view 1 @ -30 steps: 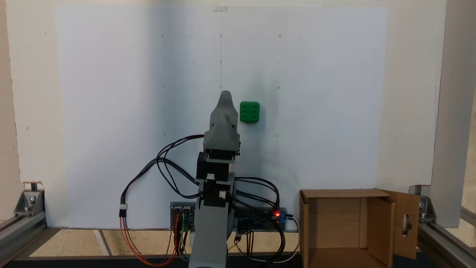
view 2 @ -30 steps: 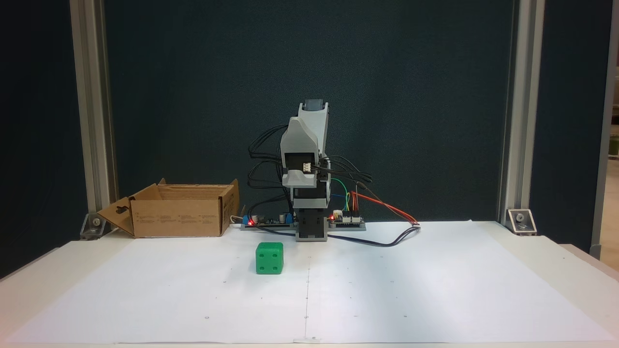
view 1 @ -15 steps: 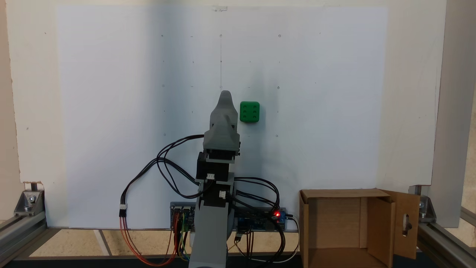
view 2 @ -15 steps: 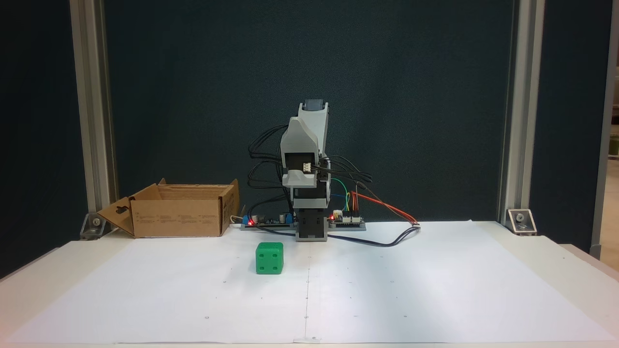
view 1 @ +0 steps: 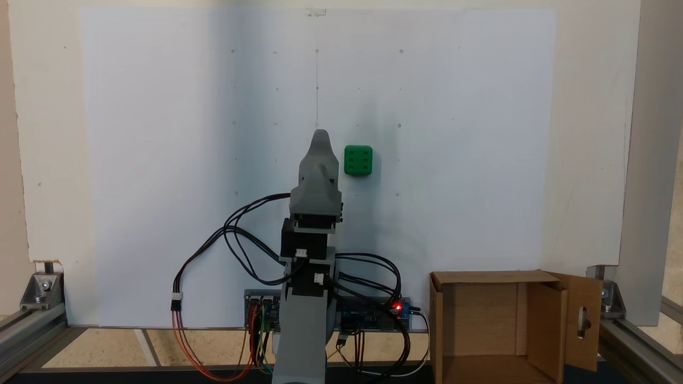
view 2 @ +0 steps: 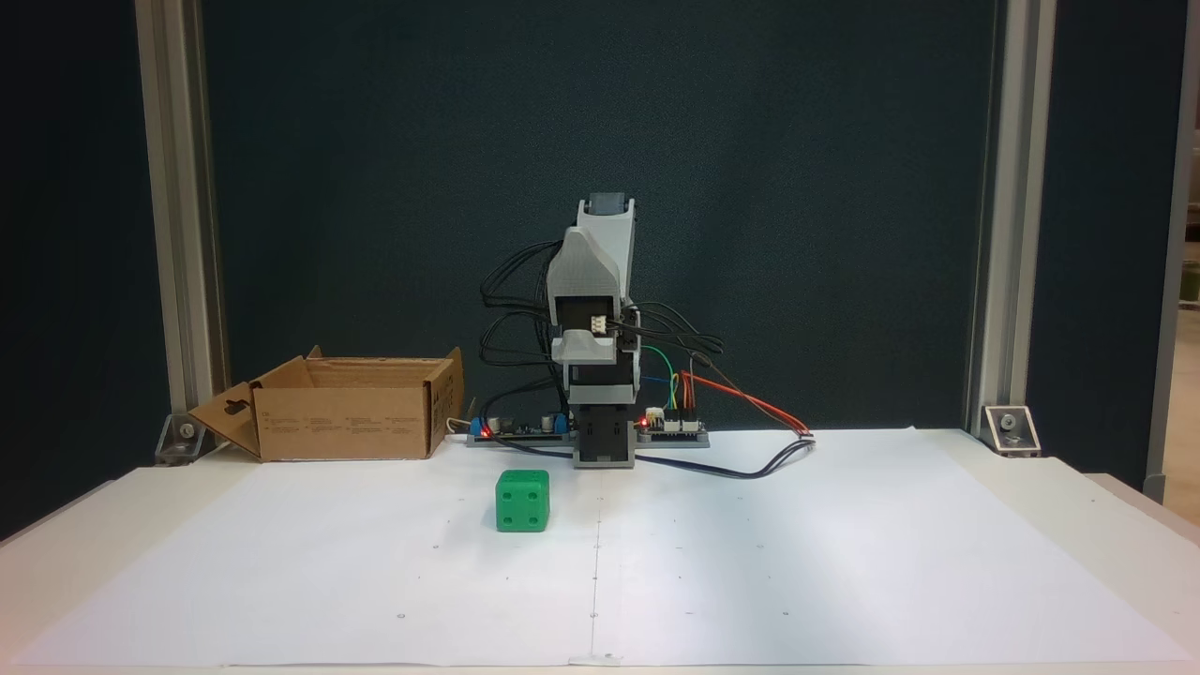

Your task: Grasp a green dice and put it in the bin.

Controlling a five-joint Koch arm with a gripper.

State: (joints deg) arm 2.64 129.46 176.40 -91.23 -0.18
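Your end effector (view 1: 320, 140) hangs folded above the arm's base; you cannot tell how its jaws stand. It has shifted slightly left since a second ago. The green dice (view 1: 358, 160) sits just right of it on open white paper (view 1: 160, 133), untouched. The bin (view 1: 496, 325) stands well apart, at the desk (view 2: 1116, 525) edge.

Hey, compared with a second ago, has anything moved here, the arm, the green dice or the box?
Only the gripper has moved: in the view from above it shifted slightly left, away from the green dice, and in the front view it shifted slightly right. Nothing was grasped or released. The green dice and the bin stayed put.
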